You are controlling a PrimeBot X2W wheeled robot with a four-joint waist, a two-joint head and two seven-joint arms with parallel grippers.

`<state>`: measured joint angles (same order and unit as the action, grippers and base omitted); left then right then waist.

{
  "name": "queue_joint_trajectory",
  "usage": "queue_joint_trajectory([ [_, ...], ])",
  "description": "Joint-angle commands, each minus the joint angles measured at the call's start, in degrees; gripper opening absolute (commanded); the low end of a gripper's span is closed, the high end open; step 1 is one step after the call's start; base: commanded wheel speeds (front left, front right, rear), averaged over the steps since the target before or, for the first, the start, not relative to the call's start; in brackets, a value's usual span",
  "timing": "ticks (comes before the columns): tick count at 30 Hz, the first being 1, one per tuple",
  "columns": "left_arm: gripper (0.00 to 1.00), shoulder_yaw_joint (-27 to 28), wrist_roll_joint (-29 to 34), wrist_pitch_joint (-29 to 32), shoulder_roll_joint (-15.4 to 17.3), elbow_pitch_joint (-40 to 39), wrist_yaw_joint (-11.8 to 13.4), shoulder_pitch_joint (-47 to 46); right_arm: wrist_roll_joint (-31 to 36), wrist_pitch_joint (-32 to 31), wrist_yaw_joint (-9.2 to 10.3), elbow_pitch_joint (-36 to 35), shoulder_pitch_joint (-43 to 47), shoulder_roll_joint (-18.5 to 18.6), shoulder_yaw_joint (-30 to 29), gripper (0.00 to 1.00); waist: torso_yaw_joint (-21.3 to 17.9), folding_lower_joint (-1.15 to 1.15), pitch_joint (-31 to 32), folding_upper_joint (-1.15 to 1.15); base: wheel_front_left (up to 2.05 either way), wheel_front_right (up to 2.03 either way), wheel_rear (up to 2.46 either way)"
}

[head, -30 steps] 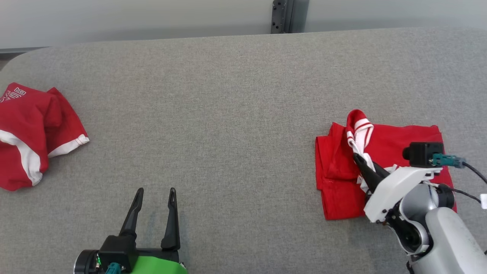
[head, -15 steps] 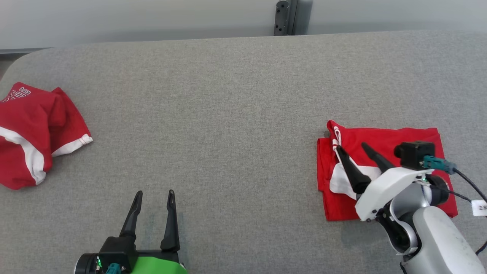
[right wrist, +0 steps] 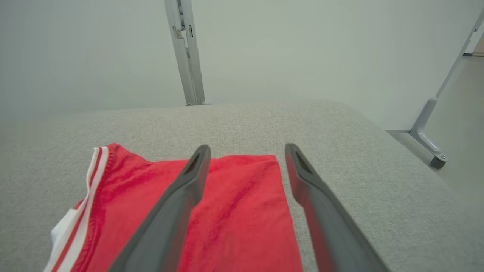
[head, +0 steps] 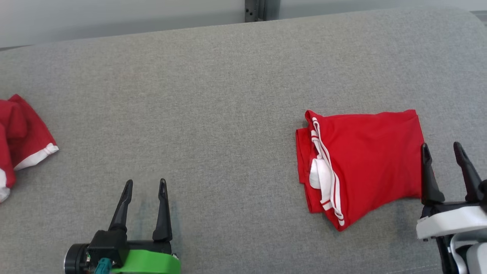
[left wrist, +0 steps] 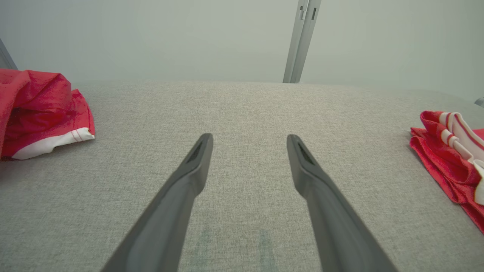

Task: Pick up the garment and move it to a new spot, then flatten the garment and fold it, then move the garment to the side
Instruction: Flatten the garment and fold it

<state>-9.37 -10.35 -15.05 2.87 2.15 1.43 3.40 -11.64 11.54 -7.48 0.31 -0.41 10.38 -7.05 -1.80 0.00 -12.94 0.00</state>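
Right gripper [head: 440, 149] spread wide, empty, at edge of folded red garment [head: 365, 160]; left gripper [head: 144, 184] spread, empty.

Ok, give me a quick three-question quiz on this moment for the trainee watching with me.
1. True or false: the left gripper and the right gripper both have their jaws open, with nothing between the fingers.
2. Multiple choice: the folded red garment is A) lying free on the grey table, B) pinched in the right gripper, C) hanging off the table's edge.
3. Short answer: what colour is the striped trim along the folded red garment's left side?

Key: 1 true; 2 A; 3 white.
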Motion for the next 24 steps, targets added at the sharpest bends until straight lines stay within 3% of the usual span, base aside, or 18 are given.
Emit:
queue_joint_trajectory([
  [1,1.0,0.24,0.44,-0.15,0.09,-0.1,-0.42,-1.11,0.91,1.17,-0.02,2.1,0.17,-0.64,-0.63,1.0,-1.18,0.0,-1.35,0.0,0.0,0.0,0.0],
  [2,1.0,0.17,0.51,-0.15,0.08,-0.04,-0.51,-1.36,2.32,1.97,-0.02,3.71,-0.07,0.0,-0.81,1.0,-1.14,0.0,-1.53,0.0,0.0,0.0,0.0],
  [3,1.0,0.05,0.48,-0.15,0.08,0.0,-0.65,-1.63,2.71,2.53,-0.01,5.49,-0.71,-0.44,-0.95,0.78,-1.08,0.0,-1.67,0.0,0.0,0.0,0.0],
  [5,1.0,-0.33,0.46,-0.15,0.09,0.11,-0.78,-1.97,4.79,3.24,-0.02,8.85,-1.78,-0.75,-0.13,0.15,-0.77,0.0,-1.97,0.0,0.0,0.0,0.0],
  [6,1.0,-0.52,0.42,-0.15,0.09,0.18,-0.86,-2.0,5.19,3.39,-0.02,10.34,-2.59,-1.06,0.63,0.02,-0.56,0.0,-2.12,0.0,0.0,0.0,0.0],
  [16,1.0,-0.87,-0.72,-0.15,0.09,0.55,-0.3,-2.5,9.75,3.67,0.0,18.0,-10.59,-4.73,11.08,0.0,2.25,0.0,-2.71,0.0,0.0,0.0,0.0],
  [24,1.0,-1.1,-1.27,-0.15,0.09,0.99,0.09,-2.08,10.07,3.64,0.0,30.55,-18.3,-6.91,16.44,0.0,3.52,0.0,-1.74,0.0,0.0,0.0,0.0],
])
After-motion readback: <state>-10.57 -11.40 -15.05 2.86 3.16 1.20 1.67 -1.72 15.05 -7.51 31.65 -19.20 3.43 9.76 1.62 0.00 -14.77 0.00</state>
